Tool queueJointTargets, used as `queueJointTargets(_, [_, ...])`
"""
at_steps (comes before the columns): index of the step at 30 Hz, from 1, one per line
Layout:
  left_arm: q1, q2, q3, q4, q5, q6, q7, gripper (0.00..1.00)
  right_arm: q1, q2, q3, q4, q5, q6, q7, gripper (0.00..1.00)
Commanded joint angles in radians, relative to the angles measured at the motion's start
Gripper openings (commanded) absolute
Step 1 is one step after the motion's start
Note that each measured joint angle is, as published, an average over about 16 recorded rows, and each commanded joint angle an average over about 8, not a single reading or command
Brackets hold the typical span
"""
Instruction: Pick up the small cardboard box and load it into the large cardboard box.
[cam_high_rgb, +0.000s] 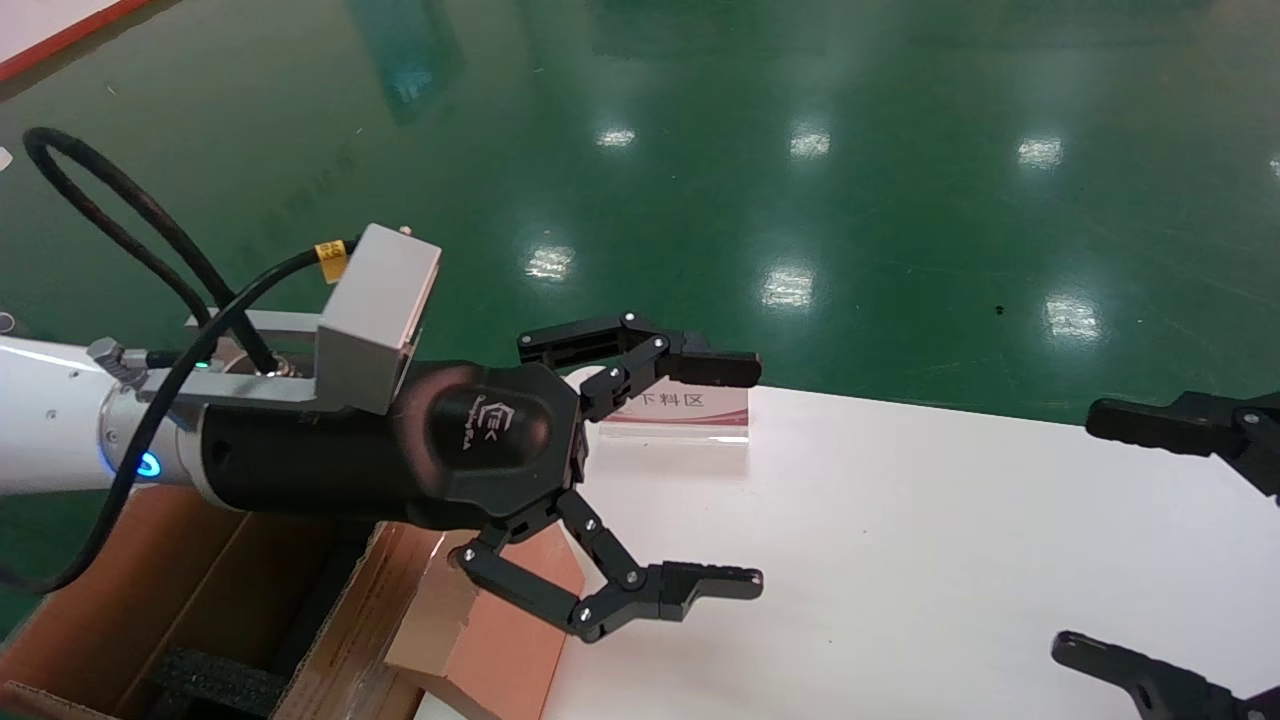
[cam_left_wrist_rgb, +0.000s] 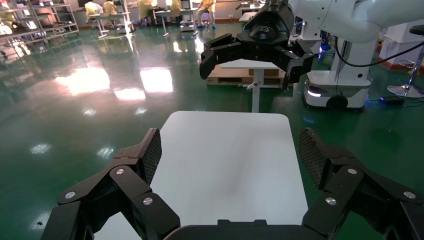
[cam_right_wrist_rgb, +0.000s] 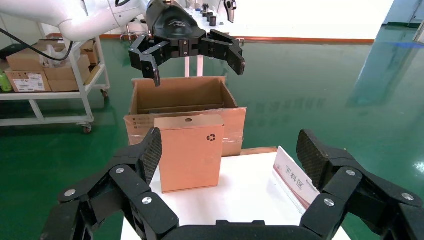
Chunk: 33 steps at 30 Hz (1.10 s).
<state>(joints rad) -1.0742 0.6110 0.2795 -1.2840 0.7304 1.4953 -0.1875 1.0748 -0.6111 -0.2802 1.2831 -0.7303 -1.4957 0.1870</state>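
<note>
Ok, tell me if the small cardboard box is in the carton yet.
Not yet: the small cardboard box stands upright on the white table, before the large cardboard box.

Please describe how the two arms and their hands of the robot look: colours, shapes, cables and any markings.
The left hand has black two-finger linkage jaws with silver screws and textured pads, on a glossy black housing bearing a white logo. Behind it sit a white arm segment with a blue light, a grey camera box and black cables, one yellow-tagged. The right hand shows matching black fingers.
</note>
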Motion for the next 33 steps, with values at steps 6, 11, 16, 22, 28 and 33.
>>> queueJointTargets(6, [0.0, 0.0, 0.0, 0.0, 0.0, 0.0, 0.0, 1.0, 0.0, 0.0, 0.0, 0.0, 0.0, 0.0, 0.0, 1.0])
queueJointTargets(11, [0.0, 0.0, 0.0, 0.0, 0.0, 0.0, 0.0, 1.0, 0.0, 0.0, 0.0, 0.0, 0.0, 0.0, 0.0, 1.0])
queueJointTargets(16, [-0.002, -0.004, 0.006, -0.003, 0.015, -0.004, -0.006, 1.0, 0.0, 0.0, 0.0, 0.0, 0.0, 0.0, 0.0, 1.0])
queueJointTargets(22, [-0.042, -0.024, 0.045, -0.033, 0.117, -0.024, -0.056, 1.0, 0.0, 0.0, -0.001, -0.001, 0.0, 0.0, -0.001, 1.0])
queueJointTargets(28, [-0.153, -0.03, 0.124, -0.059, 0.302, -0.023, -0.164, 1.0, 0.001, 0.0, -0.001, -0.001, 0.001, 0.0, -0.001, 1.0])
queueJointTargets(33, [-0.288, -0.003, 0.219, -0.066, 0.482, 0.029, -0.285, 1.0, 0.001, 0.0, -0.002, -0.001, 0.001, 0.0, -0.001, 1.0])
